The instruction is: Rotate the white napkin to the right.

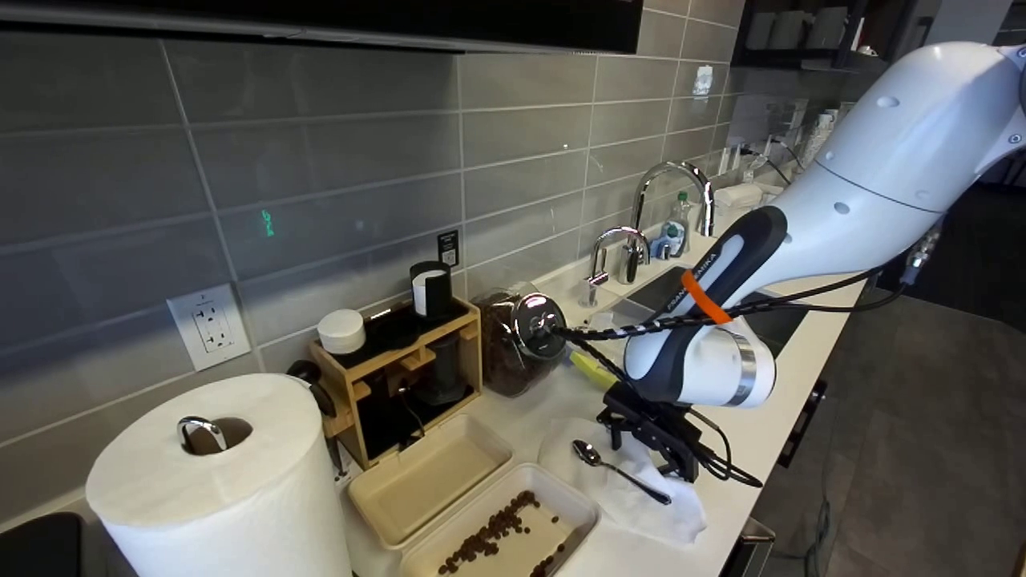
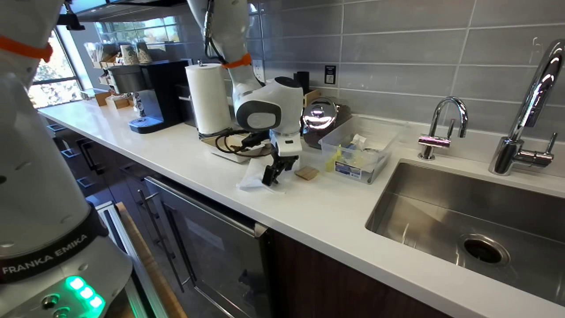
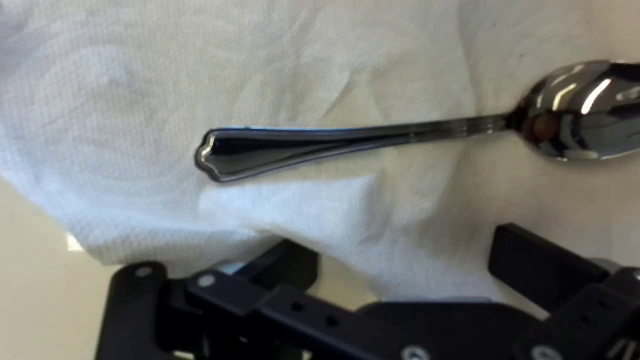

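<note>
The white napkin (image 1: 597,485) lies creased on the counter, and it also shows in an exterior view (image 2: 254,176). It fills most of the wrist view (image 3: 150,90). A metal spoon (image 3: 320,145) lies on top of it, also seen in an exterior view (image 1: 625,474). My gripper (image 3: 402,257) is open, its two black fingers wide apart at the napkin's near edge. A raised fold of napkin lies between and ahead of the fingers, not pinched. The gripper points down low over the napkin in both exterior views (image 1: 651,457) (image 2: 274,176). Whether the fingertips touch the napkin cannot be told.
A pale two-part tray (image 1: 589,513) with dark beans stands beside the napkin. A paper towel roll (image 1: 232,497), a wooden organizer (image 1: 473,353) and a glass jar (image 1: 509,353) stand nearby. A small wooden piece (image 2: 306,172), a clear bin (image 2: 368,174) and a sink (image 2: 423,207) lie on the other side.
</note>
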